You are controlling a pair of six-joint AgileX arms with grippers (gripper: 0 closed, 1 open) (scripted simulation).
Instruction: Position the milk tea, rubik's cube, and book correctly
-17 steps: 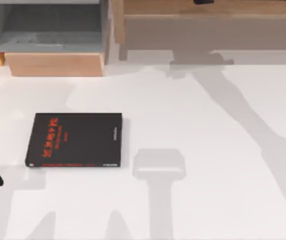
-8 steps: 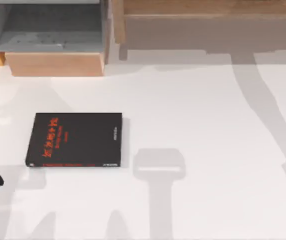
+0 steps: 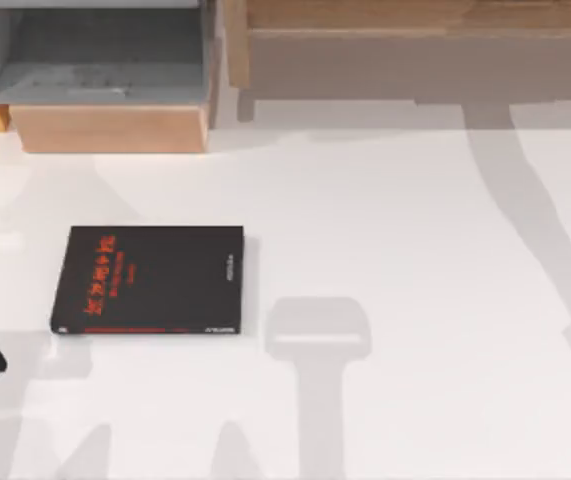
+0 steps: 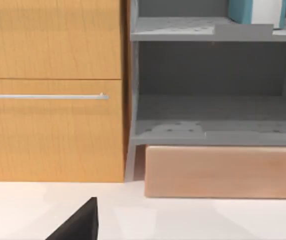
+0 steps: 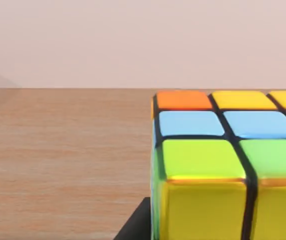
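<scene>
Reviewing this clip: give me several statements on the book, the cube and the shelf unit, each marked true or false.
1. The book lies flat on the white table, black cover up. True.
2. The rubik's cube sits on the white table. False: it rests on a wooden surface.
3. The book stands upright in the grey shelf. False: it lies on the table.
4. The cube's top face shows orange, blue and green squares. True.
</scene>
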